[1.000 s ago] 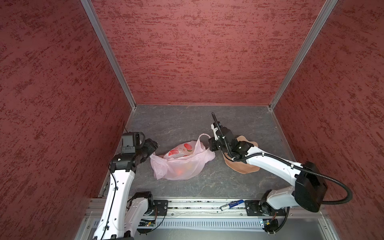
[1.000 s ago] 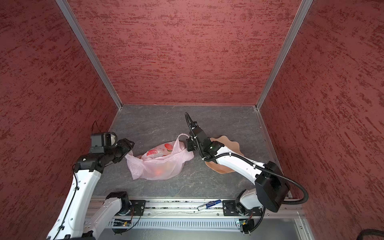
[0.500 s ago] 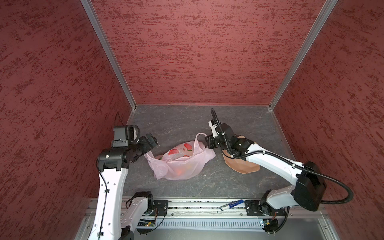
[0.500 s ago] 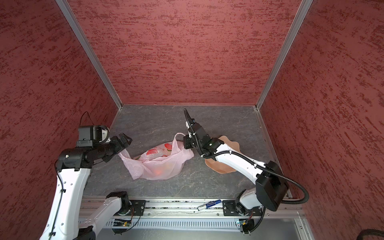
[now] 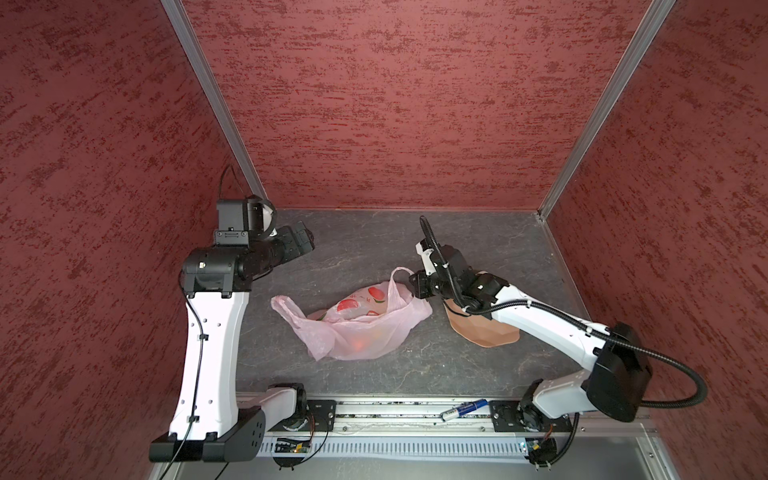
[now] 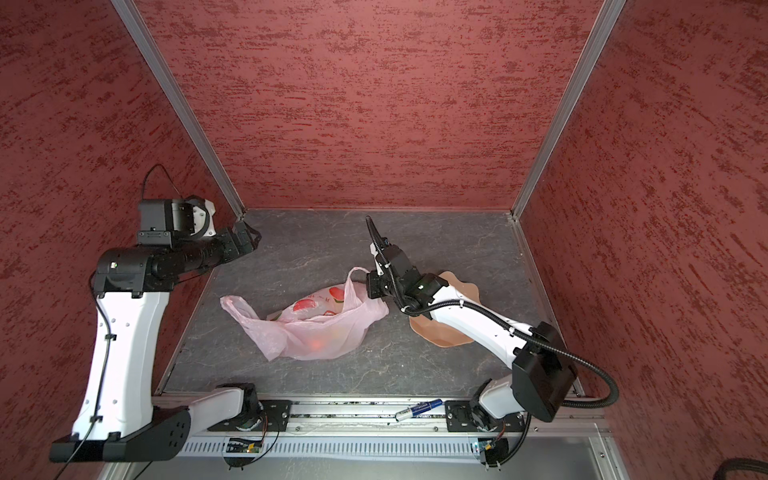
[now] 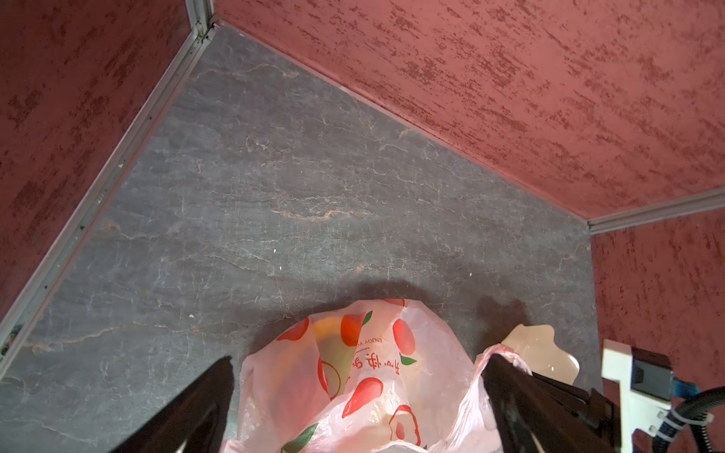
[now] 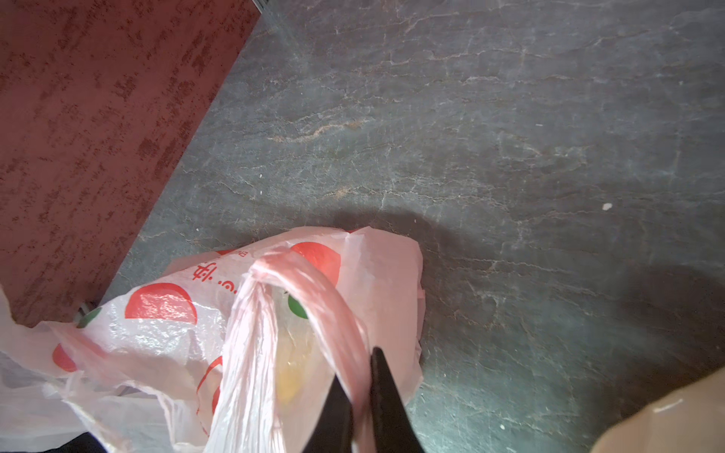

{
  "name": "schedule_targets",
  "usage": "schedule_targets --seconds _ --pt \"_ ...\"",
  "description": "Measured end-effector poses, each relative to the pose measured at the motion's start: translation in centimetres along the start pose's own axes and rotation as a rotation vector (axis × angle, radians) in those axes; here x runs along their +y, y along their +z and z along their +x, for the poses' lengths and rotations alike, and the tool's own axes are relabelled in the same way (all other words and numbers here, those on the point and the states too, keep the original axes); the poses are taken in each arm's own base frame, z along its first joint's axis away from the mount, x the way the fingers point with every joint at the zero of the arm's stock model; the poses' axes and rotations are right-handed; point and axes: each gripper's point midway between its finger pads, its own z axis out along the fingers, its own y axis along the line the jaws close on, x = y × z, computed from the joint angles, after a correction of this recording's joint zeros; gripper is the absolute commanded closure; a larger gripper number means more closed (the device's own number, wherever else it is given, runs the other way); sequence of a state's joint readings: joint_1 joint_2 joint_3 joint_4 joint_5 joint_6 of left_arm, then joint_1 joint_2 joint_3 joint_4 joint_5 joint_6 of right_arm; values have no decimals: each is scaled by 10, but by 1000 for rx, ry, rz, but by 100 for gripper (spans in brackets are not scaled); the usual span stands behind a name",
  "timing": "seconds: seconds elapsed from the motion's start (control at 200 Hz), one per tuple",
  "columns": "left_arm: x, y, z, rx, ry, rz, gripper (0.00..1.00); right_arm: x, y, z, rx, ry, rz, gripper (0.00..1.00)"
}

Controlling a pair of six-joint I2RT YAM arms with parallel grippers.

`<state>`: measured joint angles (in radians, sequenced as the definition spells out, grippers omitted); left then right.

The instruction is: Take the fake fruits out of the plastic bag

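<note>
The pale pink plastic bag (image 5: 357,328) (image 6: 316,328) lies crumpled on the grey floor, printed with red fruit marks. Fake fruits show only as blurs through its film: a red-orange glow (image 5: 359,343) and a yellow patch (image 8: 290,376) (image 7: 333,345). My right gripper (image 5: 415,286) (image 6: 372,289) (image 8: 359,368) is shut on the bag's right loop handle (image 8: 298,274), holding it up. My left gripper (image 5: 305,239) (image 6: 249,239) (image 7: 357,359) hangs open above and to the back left of the bag, touching nothing. The bag's left handle (image 5: 284,305) sticks up loose.
A peach petal-edged bowl (image 5: 486,332) (image 6: 440,332) (image 7: 541,349) sits right of the bag, partly under my right arm. A blue-and-silver pen (image 5: 463,409) lies on the front rail. Red walls close in the left, back and right sides.
My left gripper has opened, let go of the bag's left side and risen away towards the back left. The bag's left handle now sticks up loose in the air. The right gripper keeps its hold.
</note>
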<state>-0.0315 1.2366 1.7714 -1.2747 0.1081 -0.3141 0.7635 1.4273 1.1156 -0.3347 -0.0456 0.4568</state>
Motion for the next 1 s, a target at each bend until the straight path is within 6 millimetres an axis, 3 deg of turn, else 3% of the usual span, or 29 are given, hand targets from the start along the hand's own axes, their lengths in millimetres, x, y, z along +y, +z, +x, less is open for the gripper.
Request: schedule_targets --seconds 0.135,0.291,0.396,0.596,0.997 --pt "-48 20 5 70 185 74 0 2 -12 -2 -24 20 -15 92" --pt "-93 59 51 235 406 113 3 -4 -15 16 2 56 -22 93" --pt "-108 79 83 337 506 123 5 -10 -17 34 34 72 -29 93" --pt "-112 94 135 484 629 117 11 -10 -28 42 33 92 -48 93" --pt "-91 80 208 671 755 87 20 -3 -40 32 -9 98 -80 93"
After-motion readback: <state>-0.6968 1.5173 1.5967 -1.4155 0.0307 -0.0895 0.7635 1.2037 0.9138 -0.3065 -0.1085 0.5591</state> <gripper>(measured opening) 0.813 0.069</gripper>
